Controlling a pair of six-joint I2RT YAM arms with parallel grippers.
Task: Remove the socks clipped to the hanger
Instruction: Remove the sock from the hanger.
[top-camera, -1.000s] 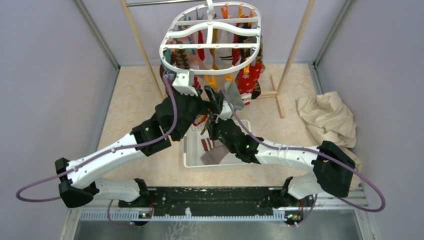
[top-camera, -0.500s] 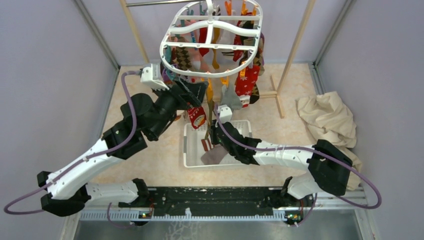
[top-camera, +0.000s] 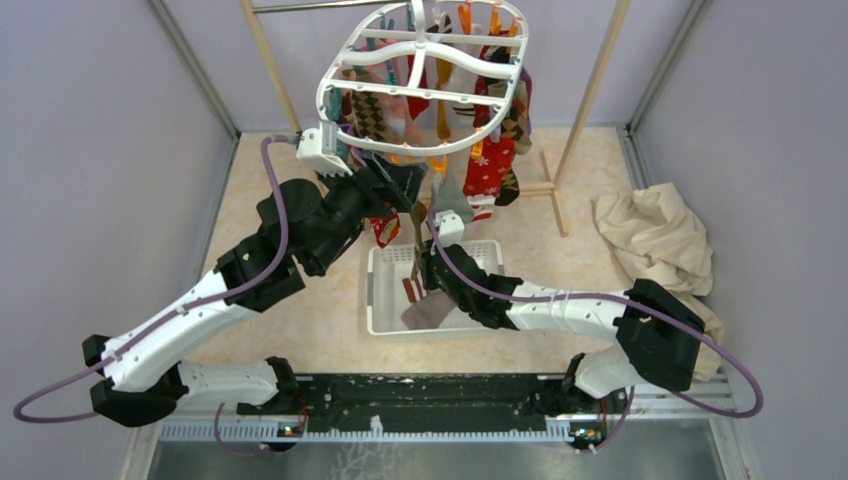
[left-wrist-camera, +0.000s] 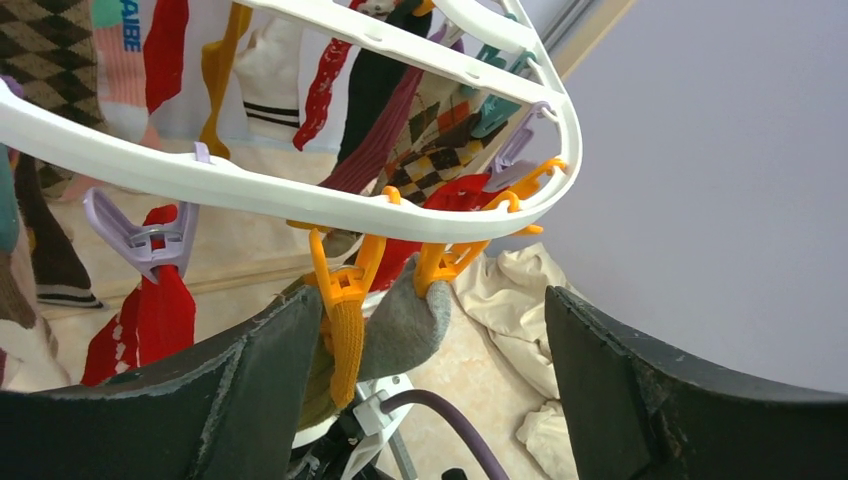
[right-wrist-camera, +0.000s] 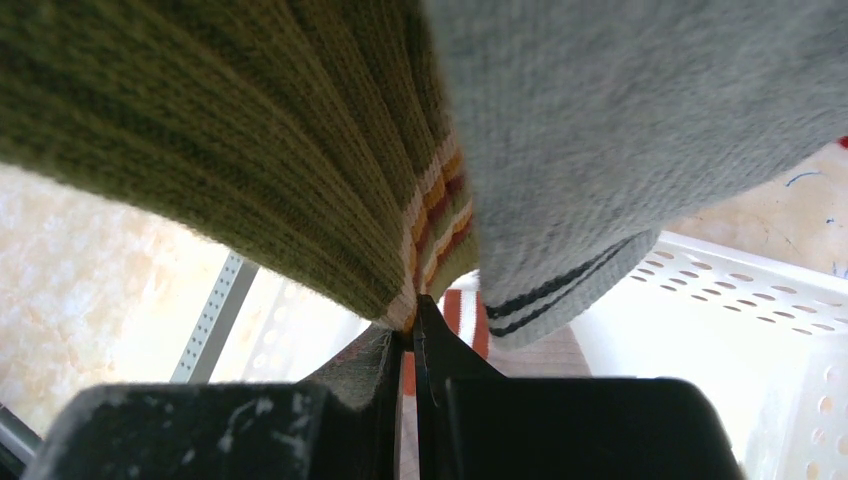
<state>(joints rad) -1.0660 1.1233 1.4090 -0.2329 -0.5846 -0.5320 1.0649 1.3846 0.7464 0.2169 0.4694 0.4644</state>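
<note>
The white oval hanger (top-camera: 425, 75) hangs from the rack with several socks clipped under it, among them a red one (top-camera: 490, 165) and a brown argyle one (top-camera: 365, 115). My left gripper (top-camera: 403, 188) is open just below the hanger's near rim. In the left wrist view its jaws stand wide apart (left-wrist-camera: 430, 390) under the rim (left-wrist-camera: 250, 190), around two orange clips (left-wrist-camera: 345, 285) that hold an olive sock and a grey sock (left-wrist-camera: 405, 320). My right gripper (top-camera: 425, 252) is shut on the olive sock's striped cuff (right-wrist-camera: 435, 240), which is pulled taut down from its clip.
A white slotted basket (top-camera: 385, 290) with a few socks lies on the floor under my right gripper. A cream cloth (top-camera: 655, 235) lies at the right. Wooden rack poles (top-camera: 270, 70) stand beside the hanger, and grey walls close in both sides.
My left arm drew back to the left, then came up a little under the hanger's rim. My right gripper dropped slightly with the olive sock and now holds still. The hanger swung.
</note>
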